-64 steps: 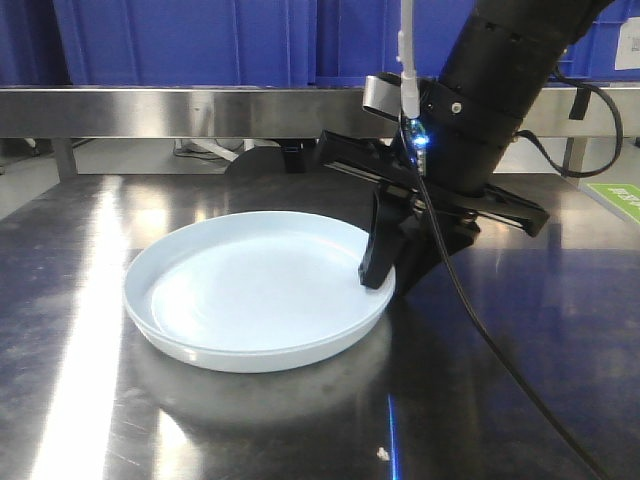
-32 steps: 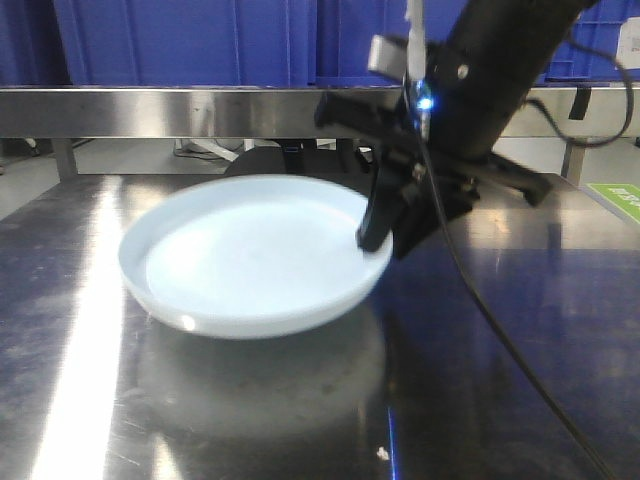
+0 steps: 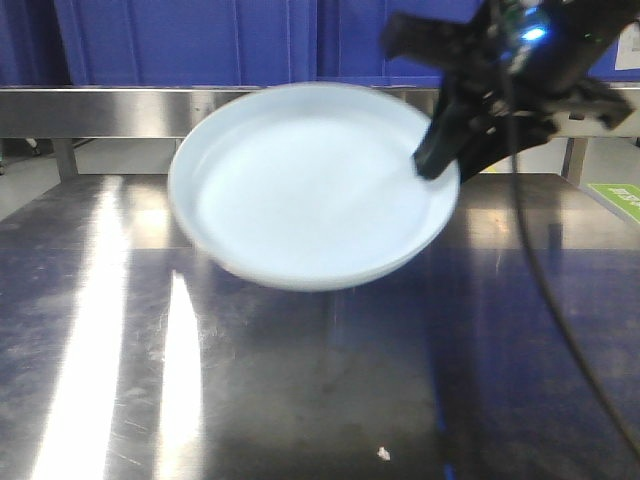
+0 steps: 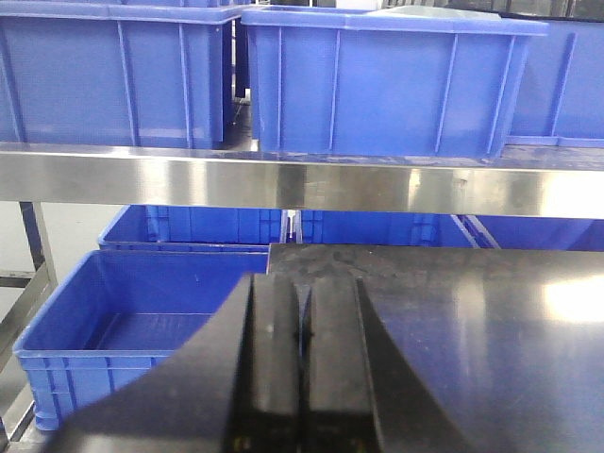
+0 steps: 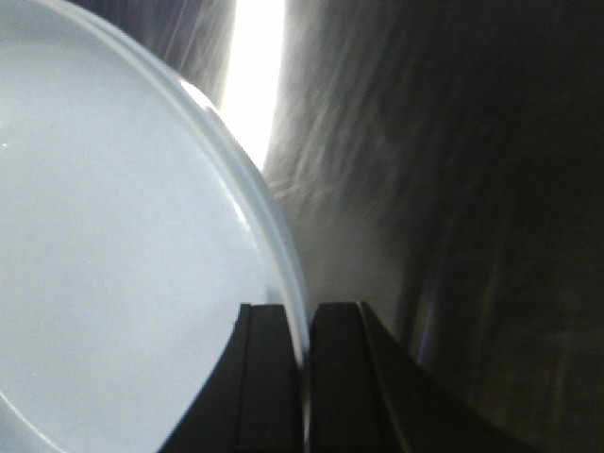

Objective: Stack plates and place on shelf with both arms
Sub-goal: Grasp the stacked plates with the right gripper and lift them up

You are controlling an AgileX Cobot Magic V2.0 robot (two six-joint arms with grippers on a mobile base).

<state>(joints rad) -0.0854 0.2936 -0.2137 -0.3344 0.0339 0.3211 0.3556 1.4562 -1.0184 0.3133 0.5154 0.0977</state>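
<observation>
We see the right claw (image 5: 305,326) clamped on the plate (image 3: 310,195) rim; plate hangs tilted, clear of the table (image 3: 300,400), in front of the shelf (image 3: 120,108) rail. We mark the left claw (image 4: 302,326) pinched closed, nothing in it, facing the shelf's blue crates (image 4: 387,80).

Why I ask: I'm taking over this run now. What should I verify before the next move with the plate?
1. Right gripper grip on the plate rim: ok, jaws shut on it.
2. Plate clear of the tabletop: ok, held in the air.
3. Plate level: not ok, it is tilted.
4. Second plate to stack onto located: cannot tell, none in view.
5. Left gripper free to help: ok, jaws shut on nothing, facing the shelf.
</observation>
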